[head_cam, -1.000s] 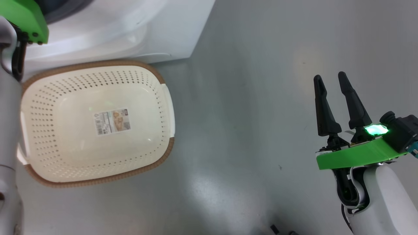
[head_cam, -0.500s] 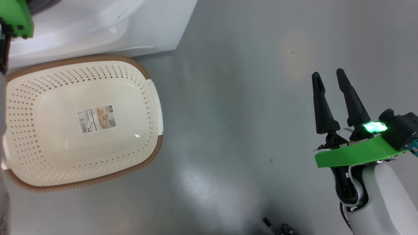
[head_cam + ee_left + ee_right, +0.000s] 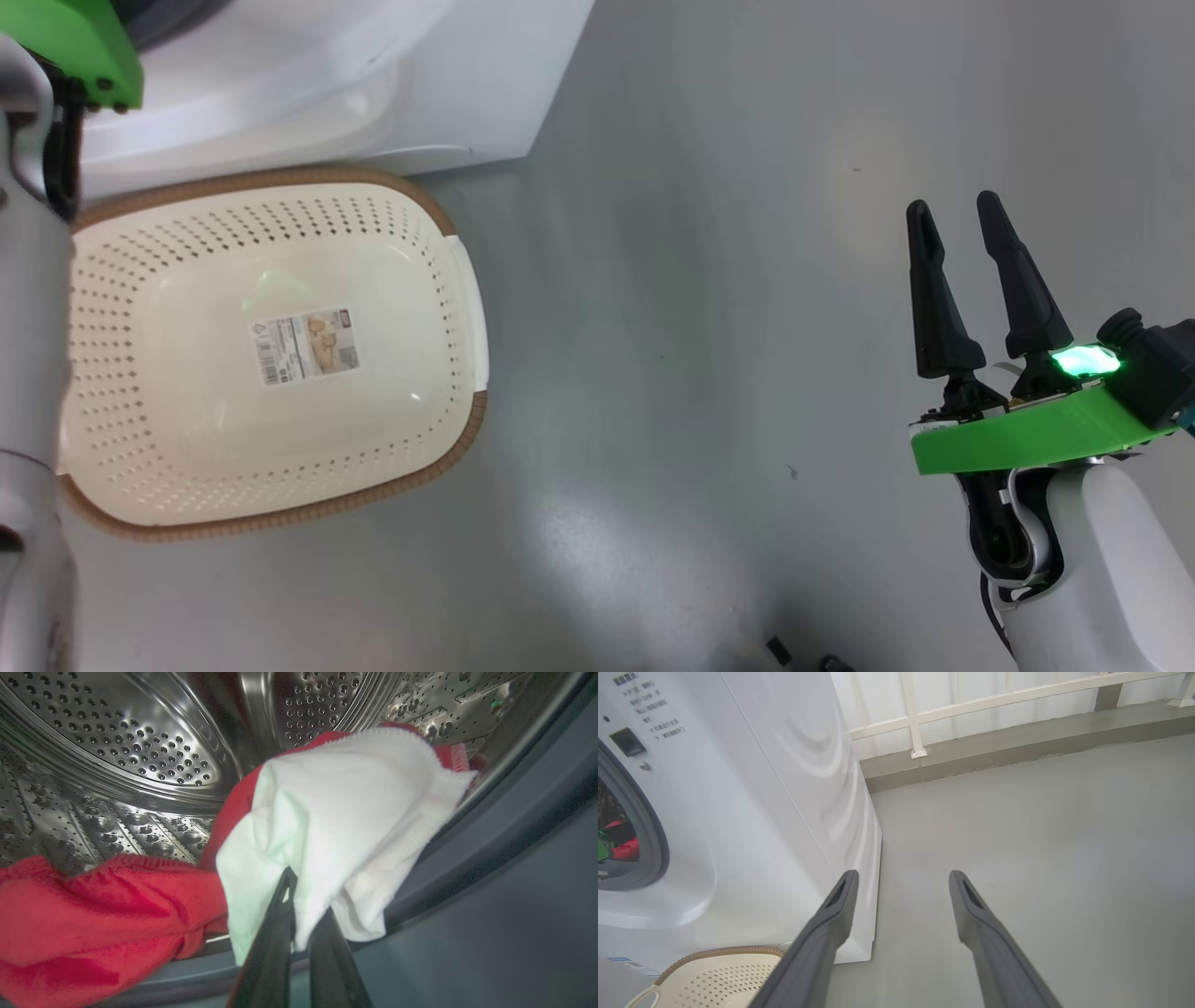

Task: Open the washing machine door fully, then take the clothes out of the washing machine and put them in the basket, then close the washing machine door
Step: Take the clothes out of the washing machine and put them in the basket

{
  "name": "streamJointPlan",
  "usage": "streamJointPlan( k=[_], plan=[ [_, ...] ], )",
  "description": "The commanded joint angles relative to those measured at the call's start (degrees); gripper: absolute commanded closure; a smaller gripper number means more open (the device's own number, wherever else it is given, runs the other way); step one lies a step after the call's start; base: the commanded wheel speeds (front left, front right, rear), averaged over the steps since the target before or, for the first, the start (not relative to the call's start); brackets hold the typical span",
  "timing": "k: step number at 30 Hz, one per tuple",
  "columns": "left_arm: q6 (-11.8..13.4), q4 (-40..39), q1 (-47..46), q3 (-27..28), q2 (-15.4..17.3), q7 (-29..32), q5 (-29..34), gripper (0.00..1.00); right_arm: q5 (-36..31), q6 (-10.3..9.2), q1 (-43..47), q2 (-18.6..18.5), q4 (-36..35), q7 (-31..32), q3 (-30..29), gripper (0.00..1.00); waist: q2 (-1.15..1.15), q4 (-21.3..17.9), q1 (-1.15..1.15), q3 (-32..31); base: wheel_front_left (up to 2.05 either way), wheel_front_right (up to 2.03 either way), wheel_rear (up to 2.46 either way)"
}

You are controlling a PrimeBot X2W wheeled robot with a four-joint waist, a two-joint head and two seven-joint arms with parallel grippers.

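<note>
Glossy grey floor [image 3: 700, 280] beside the boxy white washing machine [image 3: 761, 788]; cream perforated basket [image 3: 280, 439], brown woven rim, just before its front. Left tool [image 3: 303, 896] pinches the soft red-and-white clothes [image 3: 336, 812] in the steel perforated drum [image 3: 140, 742]; right tool [image 3: 952, 202] spread above the floor.

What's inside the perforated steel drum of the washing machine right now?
A soft red garment with a white panel lies at the front lip of the perforated steel drum, the left gripper shut on its white fold. Anything beneath the cloth is covered.
</note>
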Motion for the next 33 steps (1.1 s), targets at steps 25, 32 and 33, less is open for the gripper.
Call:
streamJointPlan(
  k=[25, 32, 33],
  plan=[
    [1.31, -52.15, 34.83, 17.07, -6.54, -0.78, 0.58, 1.0, -0.99, 0.37, 5.46, -1.77, -1.55, -0.37, -1.37, 0.0, 0.0, 5.9, 0.0, -8.03, 0.0, 0.0, 0.0],
    [0.36, -62.34, 41.12, 19.72, -8.56, -0.78, 1.05, 1.0, -0.98, 0.37, 6.22, -1.96, -1.58, -0.37, -1.43, 0.0, 0.0, 6.77, 0.0, -8.81, 0.0, 0.0, 0.0],
    [0.26, -63.95, 42.12, 20.07, -8.8, -0.78, 1.0, 1.0, -0.99, 0.37, 6.27, -2.0, -1.56, -0.37, -1.39, 0.0, 0.0, 6.85, 0.0, -8.91, 0.0, 0.0, 0.0]
  ],
)
